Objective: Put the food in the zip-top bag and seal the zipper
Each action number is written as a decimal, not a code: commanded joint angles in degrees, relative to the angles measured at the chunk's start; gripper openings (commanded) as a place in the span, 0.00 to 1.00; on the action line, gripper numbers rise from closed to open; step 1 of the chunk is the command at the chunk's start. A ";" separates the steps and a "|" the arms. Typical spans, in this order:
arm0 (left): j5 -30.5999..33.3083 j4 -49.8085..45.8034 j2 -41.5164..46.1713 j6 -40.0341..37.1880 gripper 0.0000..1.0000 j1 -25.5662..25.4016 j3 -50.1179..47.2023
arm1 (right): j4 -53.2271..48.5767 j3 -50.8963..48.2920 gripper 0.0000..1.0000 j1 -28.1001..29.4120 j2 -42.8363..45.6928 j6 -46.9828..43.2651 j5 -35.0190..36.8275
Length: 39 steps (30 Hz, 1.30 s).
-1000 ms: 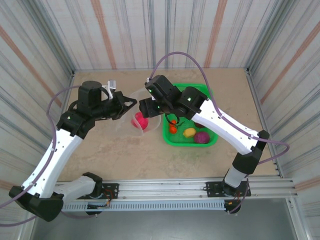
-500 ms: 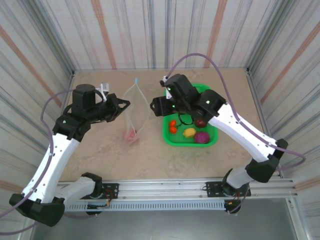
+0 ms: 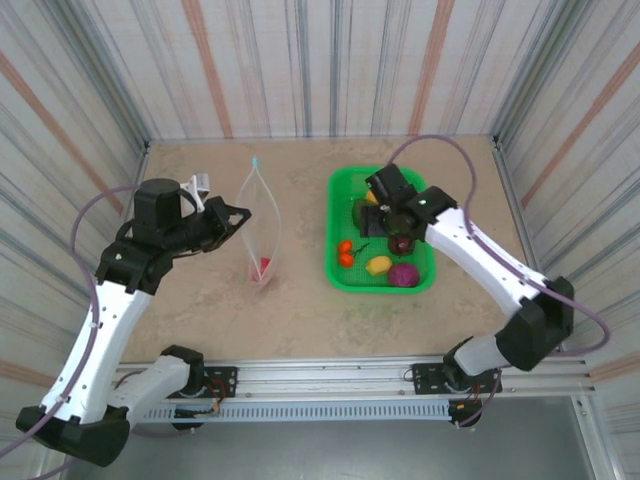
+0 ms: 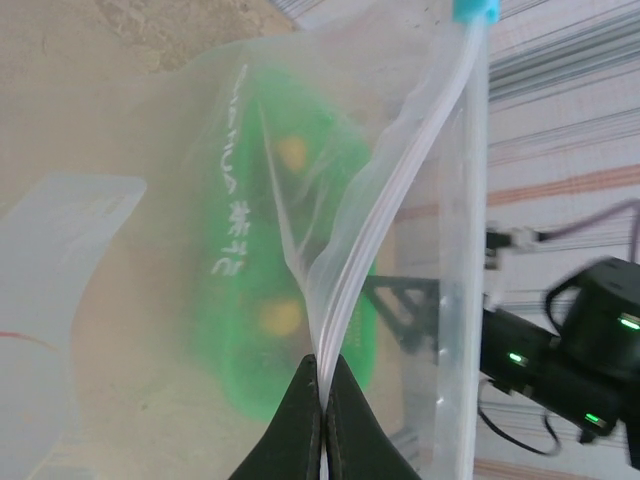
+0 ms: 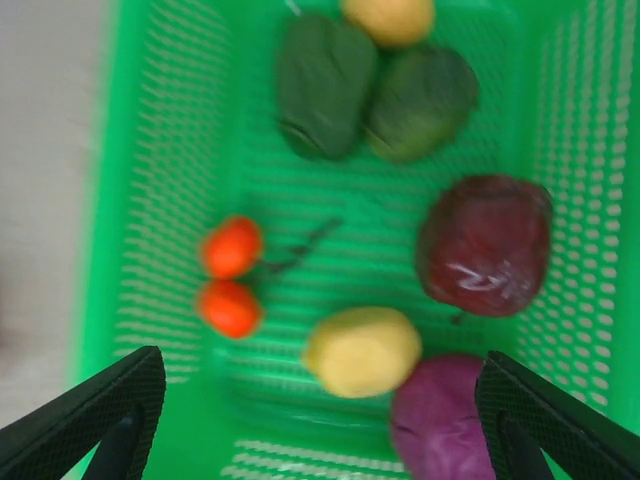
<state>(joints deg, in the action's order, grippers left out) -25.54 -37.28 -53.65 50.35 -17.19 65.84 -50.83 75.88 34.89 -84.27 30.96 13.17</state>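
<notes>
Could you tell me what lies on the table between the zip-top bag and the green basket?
Nothing: in the top view, the table between the zip-top bag and the green basket is bare.

My left end effector (image 4: 322, 372) is black. The zip-top bag (image 4: 440, 200) is clear with white lettering and a light-blue slider tab (image 4: 475, 10). One magenta toy (image 3: 264, 266) shows inside. The mesh basket (image 5: 160, 150) is bright green. Its toys are orange-red cherry tomatoes (image 5: 230, 247), yellow lemon (image 5: 362, 351), dark green peppers (image 5: 323, 83), one dark red piece (image 5: 485, 246) and one purple piece (image 5: 440, 420). The counter (image 3: 300, 310) is marbled beige.
</notes>
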 commanded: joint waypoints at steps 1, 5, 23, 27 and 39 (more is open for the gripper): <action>-1.45 0.81 1.10 -1.64 0.00 0.38 -2.32 | -2.04 -1.72 0.94 -1.25 -3.39 -0.24 7.75; -1.78 0.58 1.09 -2.75 0.00 0.35 -3.05 | 0.74 -2.80 1.00 -4.00 -7.94 -0.81 7.34; -2.86 1.10 1.35 -3.85 0.00 0.35 -6.73 | 7.05 -0.86 0.98 -9.02 -23.73 1.72 9.95; -3.44 1.59 0.91 -3.42 0.00 0.40 -7.05 | 10.60 -1.36 0.88 -10.02 -24.28 0.69 7.33; -1.81 -2.60 0.79 -6.46 0.00 0.40 -4.26 | 8.77 -2.74 0.68 -7.71 -12.08 -0.42 5.29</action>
<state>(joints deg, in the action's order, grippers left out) -27.86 -36.93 -53.30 47.03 -17.19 59.46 -40.18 73.25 26.24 -103.31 30.79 19.11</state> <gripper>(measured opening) 0.049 0.713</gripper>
